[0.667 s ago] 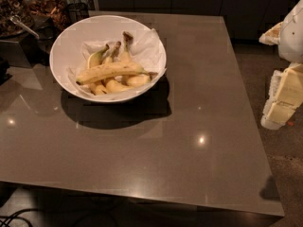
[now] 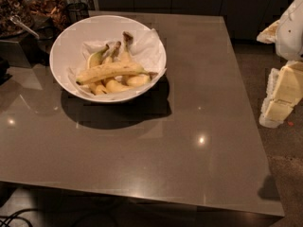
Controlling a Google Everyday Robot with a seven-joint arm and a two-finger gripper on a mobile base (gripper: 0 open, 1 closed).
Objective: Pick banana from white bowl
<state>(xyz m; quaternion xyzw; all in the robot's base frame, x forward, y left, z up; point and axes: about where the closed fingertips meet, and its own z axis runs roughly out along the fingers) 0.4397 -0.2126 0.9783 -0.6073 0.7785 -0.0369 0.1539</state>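
Observation:
The white bowl (image 2: 64, 41) stands on the back left part of the grey table, lined with crumpled white paper. The banana (image 2: 111, 71), long, yellow and brown-freckled, lies across the bowl on top of three shorter yellow-green bananas (image 2: 124, 82), its thin brown tip pointing right. My gripper (image 2: 280, 96), cream-white, hangs at the right edge of the view, beyond the table's right edge and far from the bowl. It holds nothing that I can see.
The grey table (image 2: 156, 145) has its front edge near the bottom and its right edge by the gripper. Jars of dark snacks (image 2: 45, 4) and a metal scoop (image 2: 21, 26) crowd the back left. Dark cabinets stand behind.

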